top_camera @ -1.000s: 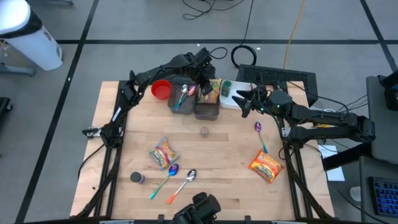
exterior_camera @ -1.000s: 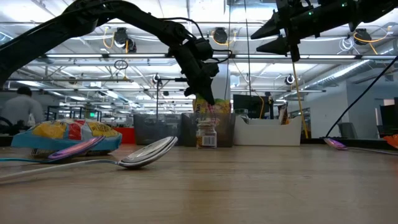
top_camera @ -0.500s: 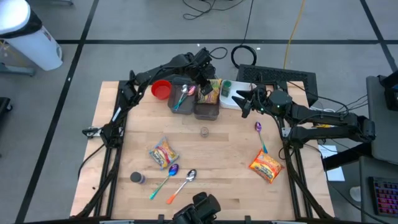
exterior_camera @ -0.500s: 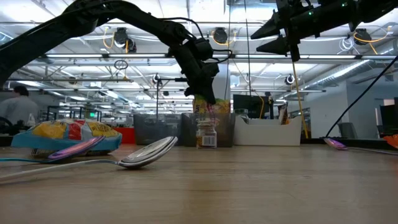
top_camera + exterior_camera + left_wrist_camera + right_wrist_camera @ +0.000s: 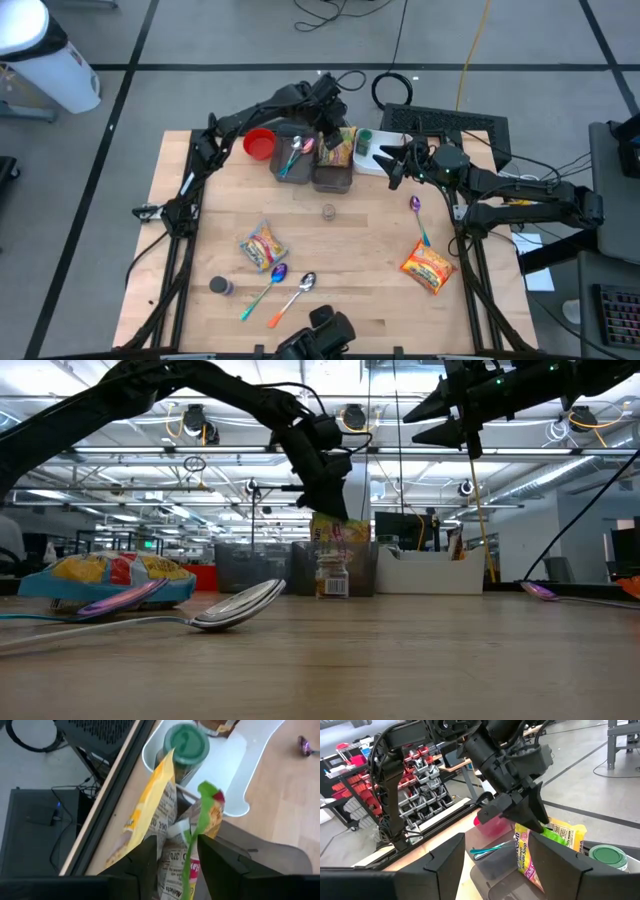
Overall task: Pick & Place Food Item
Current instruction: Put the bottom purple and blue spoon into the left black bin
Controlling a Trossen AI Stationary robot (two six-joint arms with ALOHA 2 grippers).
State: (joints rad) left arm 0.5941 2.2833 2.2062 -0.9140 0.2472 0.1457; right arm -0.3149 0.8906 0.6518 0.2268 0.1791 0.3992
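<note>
The yellow food packet [image 5: 337, 147] stands upright in the dark bin [image 5: 331, 176] at the table's [image 5: 350, 290] far edge, long axis vertical, its top directly under the left gripper [image 5: 329, 134]. Those jaws are parted around the packet's top, apparently letting go. The right gripper [image 5: 392, 166] hovers near the white tray [image 5: 372, 160], jaws open and empty, farther from the packet.

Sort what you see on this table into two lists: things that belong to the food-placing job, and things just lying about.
Job in hand: left gripper, open above the yellow packet; dark bin holding that packet.

Lying about: red bowl, spoons, orange packet, small jar, green-lidded jar, right gripper, open and waiting.
</note>
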